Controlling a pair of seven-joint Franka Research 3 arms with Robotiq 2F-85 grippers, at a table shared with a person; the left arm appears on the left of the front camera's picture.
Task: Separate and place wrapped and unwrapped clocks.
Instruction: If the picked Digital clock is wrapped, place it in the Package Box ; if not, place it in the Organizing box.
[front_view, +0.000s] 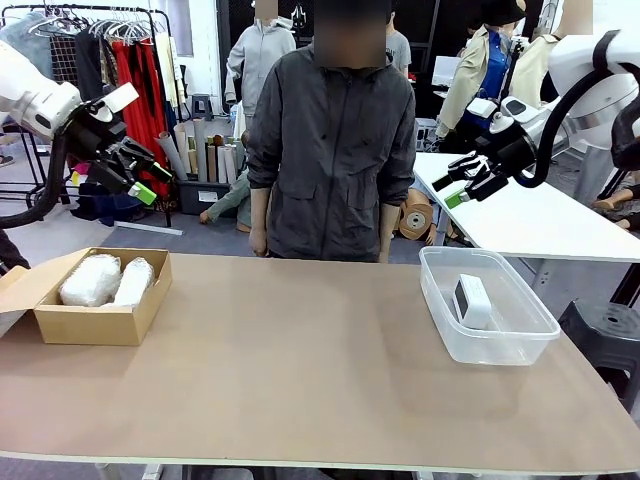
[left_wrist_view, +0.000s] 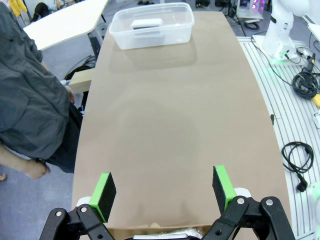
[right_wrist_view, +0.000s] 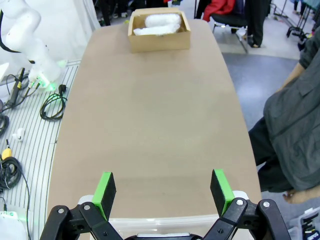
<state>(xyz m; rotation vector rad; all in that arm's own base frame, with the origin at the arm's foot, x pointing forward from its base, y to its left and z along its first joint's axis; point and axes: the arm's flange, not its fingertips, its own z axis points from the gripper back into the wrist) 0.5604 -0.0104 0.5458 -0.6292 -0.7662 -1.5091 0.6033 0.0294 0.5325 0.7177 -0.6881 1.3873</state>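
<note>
Two wrapped clocks (front_view: 105, 281), oblong bundles in crinkly white plastic, lie side by side in an open cardboard box (front_view: 95, 323) at the left edge of the front view, while one bare white clock (front_view: 472, 301) with a dark screen rests alone in a clear plastic tub (front_view: 520, 345) at right of centre. Both containers sit on a tan table (front_view: 300, 370), well apart from each other, with bare board between them.

Two robot arms hang above the scene. The left gripper (front_view: 140, 172), in the upper left of the frame, is raised over the box with its green-padded jaws spread wide and nothing between them. The right gripper (front_view: 462, 185), in the upper right, is lifted above the tub, likewise fully open and empty.

One person in a dark grey jacket (front_view: 335, 150) stands at the far edge of the table, top centre, arms down at the sides.

From the left wrist, the tub (left_wrist_view: 150, 35) and its single clock (left_wrist_view: 146, 23) appear at the top of the picture, beyond two green pads (left_wrist_view: 106, 194). From the right wrist, the box (right_wrist_view: 160, 41) with its two bundles (right_wrist_view: 157, 24) sits at top centre.
</note>
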